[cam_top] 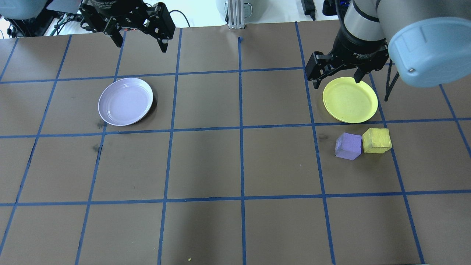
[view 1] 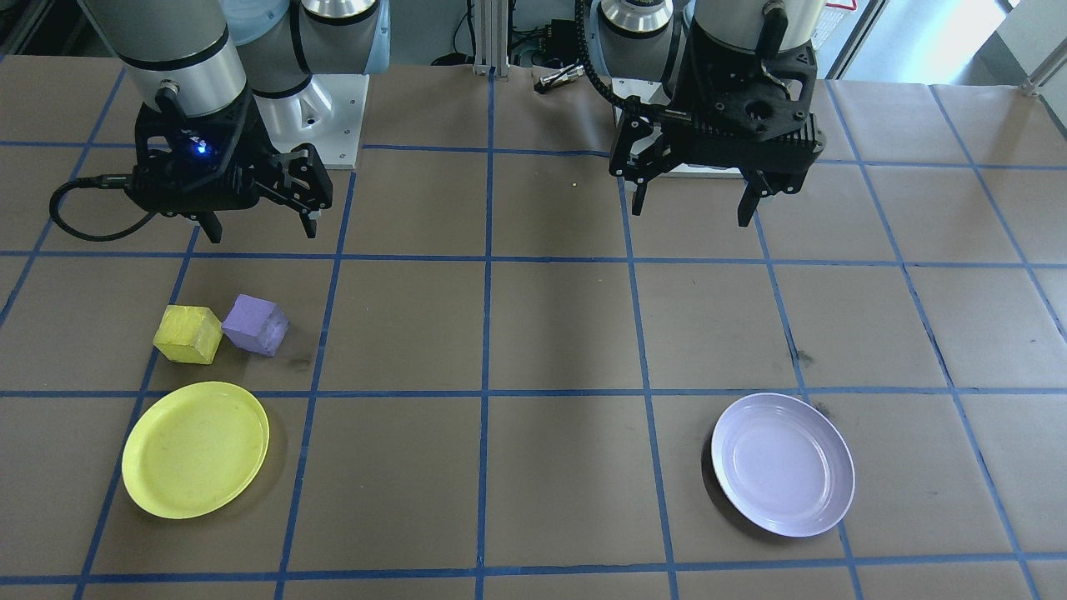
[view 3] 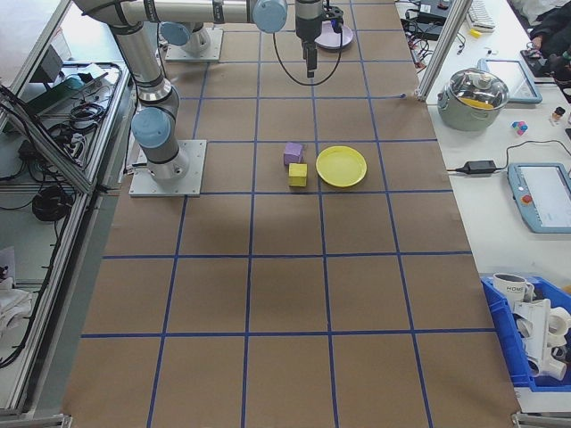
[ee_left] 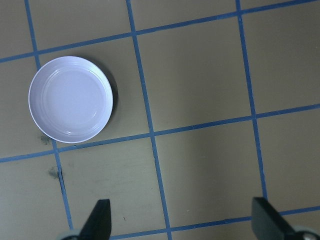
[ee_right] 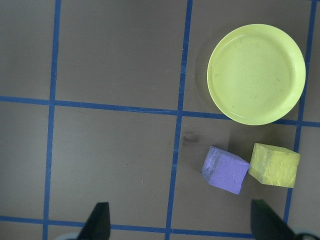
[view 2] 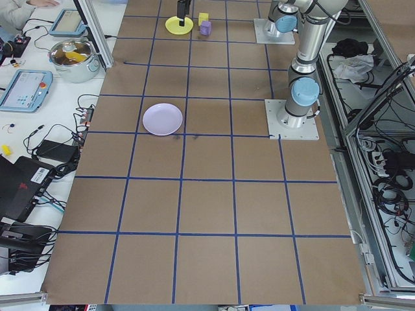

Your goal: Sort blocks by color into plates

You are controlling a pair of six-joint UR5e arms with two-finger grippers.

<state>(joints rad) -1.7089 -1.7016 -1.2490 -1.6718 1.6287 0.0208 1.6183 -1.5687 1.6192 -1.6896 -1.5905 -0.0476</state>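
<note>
Hovering w/ jaws spread, empty, right gripper likely preps to grab yellow block beside yellow plate.

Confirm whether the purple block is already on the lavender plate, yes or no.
No. The purple block sits on the table beside the yellow block, near the yellow plate, while the lavender plate lies bare across the table.

**Brown gridded table, two plates, two cubes**

The brown paper-covered table with blue tape grid lines carries a round pale lavender plastic plate and, well apart, a round bright yellow plastic plate. At the yellow plate's 6 o'clock (overhead view) sit a rough yellow foam cube and a light purple foam cube, touching.
</note>
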